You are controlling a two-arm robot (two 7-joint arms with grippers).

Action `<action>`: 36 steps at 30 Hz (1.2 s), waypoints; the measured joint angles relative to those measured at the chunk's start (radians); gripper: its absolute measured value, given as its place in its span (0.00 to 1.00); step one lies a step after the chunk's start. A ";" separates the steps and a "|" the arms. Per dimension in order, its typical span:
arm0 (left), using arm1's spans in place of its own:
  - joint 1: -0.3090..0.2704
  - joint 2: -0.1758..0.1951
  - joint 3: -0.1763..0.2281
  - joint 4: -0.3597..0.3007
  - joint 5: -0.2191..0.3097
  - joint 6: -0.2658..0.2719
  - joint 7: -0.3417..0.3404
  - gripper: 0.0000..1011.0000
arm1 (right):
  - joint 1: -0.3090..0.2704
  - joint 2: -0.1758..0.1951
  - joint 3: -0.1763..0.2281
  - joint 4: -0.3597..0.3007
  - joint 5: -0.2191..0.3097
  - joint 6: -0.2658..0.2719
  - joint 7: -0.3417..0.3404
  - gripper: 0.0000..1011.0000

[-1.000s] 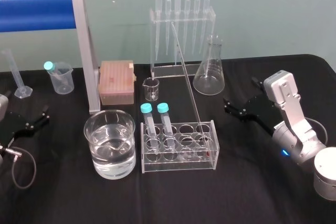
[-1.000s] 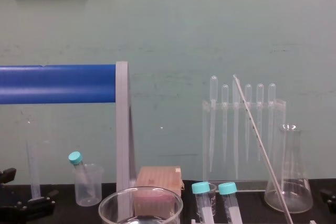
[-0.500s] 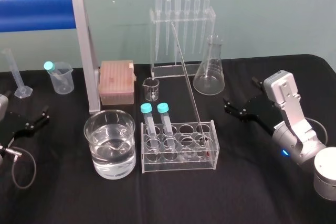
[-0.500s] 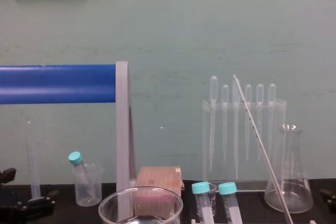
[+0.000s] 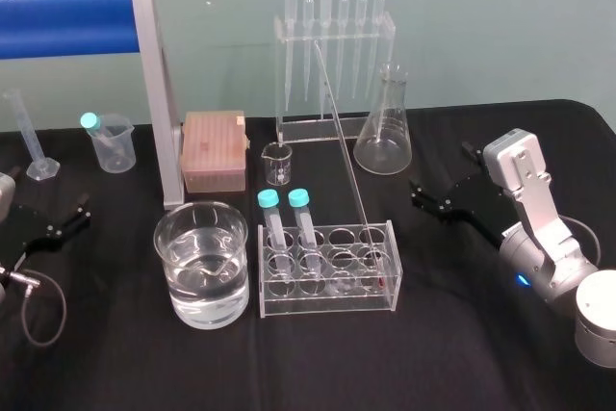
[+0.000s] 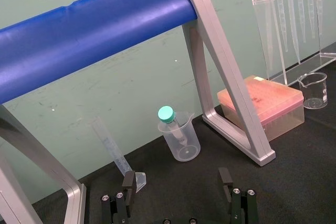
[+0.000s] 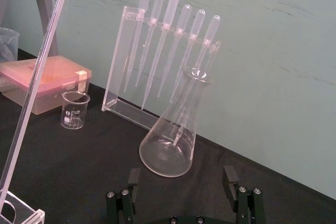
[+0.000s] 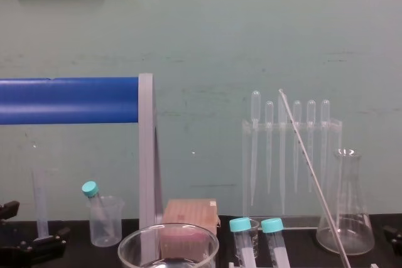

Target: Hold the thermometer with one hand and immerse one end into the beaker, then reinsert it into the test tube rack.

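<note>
Jaws spread wide and holding nothing, the right gripper (image 7: 181, 181) sits low over the bench at the right of the head view. The left gripper (image 6: 176, 180), equally wide, sits at the left edge. The thermometer (image 5: 345, 146) leans in the test tube rack (image 5: 327, 303) at centre, with the water-filled beaker (image 5: 204, 310) just left of it. Pick-up has not begun. The nearer right gripper would likely need to pinch the thin stem above the rack, then lift along its tilt.

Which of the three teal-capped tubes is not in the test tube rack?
The tube leaning in the small plastic beaker at the far left; the other two stand in the clear rack.
</note>
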 joint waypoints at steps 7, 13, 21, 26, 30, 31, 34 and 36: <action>0.000 0.000 0.000 0.000 0.000 0.000 0.000 1.00 | 0.000 0.000 0.000 0.000 0.000 0.000 0.000 0.99; 0.000 0.000 0.000 0.000 0.000 0.000 0.000 1.00 | 0.000 0.000 0.000 0.000 0.000 0.000 0.000 0.99; 0.000 0.000 0.000 0.000 0.000 0.000 0.000 1.00 | 0.000 0.000 0.000 0.000 0.000 0.000 0.000 0.99; 0.000 0.000 0.000 0.000 0.000 0.000 0.000 1.00 | -0.006 -0.004 0.033 -0.011 0.019 -0.011 0.007 0.99; 0.000 0.000 0.000 0.000 0.000 0.000 0.000 1.00 | -0.025 -0.005 0.092 -0.048 0.094 -0.039 0.043 0.99; 0.000 0.000 0.000 0.000 0.000 0.000 0.000 1.00 | -0.028 -0.006 0.103 -0.057 0.112 -0.044 0.053 0.99; 0.000 0.000 0.000 0.000 0.000 0.000 0.000 1.00 | -0.036 -0.007 0.134 -0.081 0.167 -0.055 0.090 0.99; 0.000 0.000 0.000 0.000 0.000 0.000 0.000 1.00 | -0.045 -0.010 0.170 -0.120 0.247 -0.067 0.150 0.99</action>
